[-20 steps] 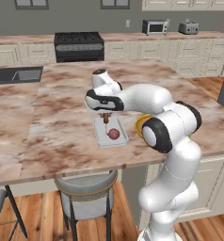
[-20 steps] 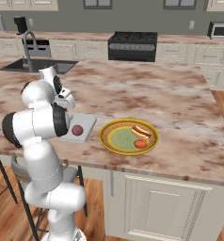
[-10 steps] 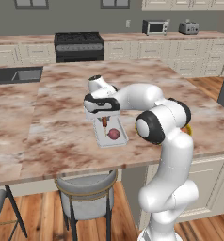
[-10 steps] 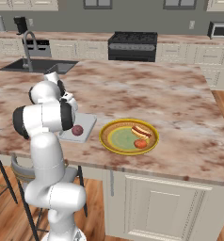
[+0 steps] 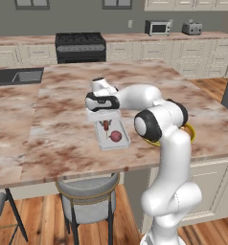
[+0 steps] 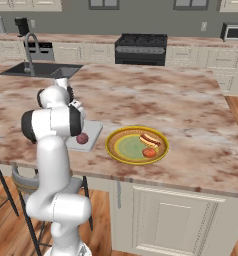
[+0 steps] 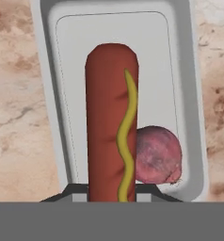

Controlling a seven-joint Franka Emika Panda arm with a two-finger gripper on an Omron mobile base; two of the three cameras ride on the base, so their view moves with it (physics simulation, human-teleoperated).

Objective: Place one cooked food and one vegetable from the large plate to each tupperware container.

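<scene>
My gripper (image 5: 106, 120) is shut on a hot dog (image 7: 111, 117) with a yellow mustard line, which is held level just above one tupperware container (image 5: 119, 142). The fingertips (image 7: 76, 190) clamp its sides. A red onion (image 7: 157, 155) lies in that pale tray (image 7: 189, 94), beside the hot dog. On the right base view my arm hides the hand, and the tray (image 6: 93, 131) with the onion (image 6: 82, 138) shows next to the large plate (image 6: 116, 140). The plate carries a second hot dog (image 6: 150, 139) and a red tomato (image 6: 149, 152).
The marble island counter (image 5: 63, 119) stretches left and back from the tray. A stool (image 5: 87, 196) stands under its near edge. The stove (image 6: 141, 47) is along the far wall, the sink nearer on the left. The plate's yellow rim (image 5: 189, 133) peeks out behind my arm.
The hand has stayed over the tray with the hot dog in its grip. The arm's elbow has swung slightly left.
</scene>
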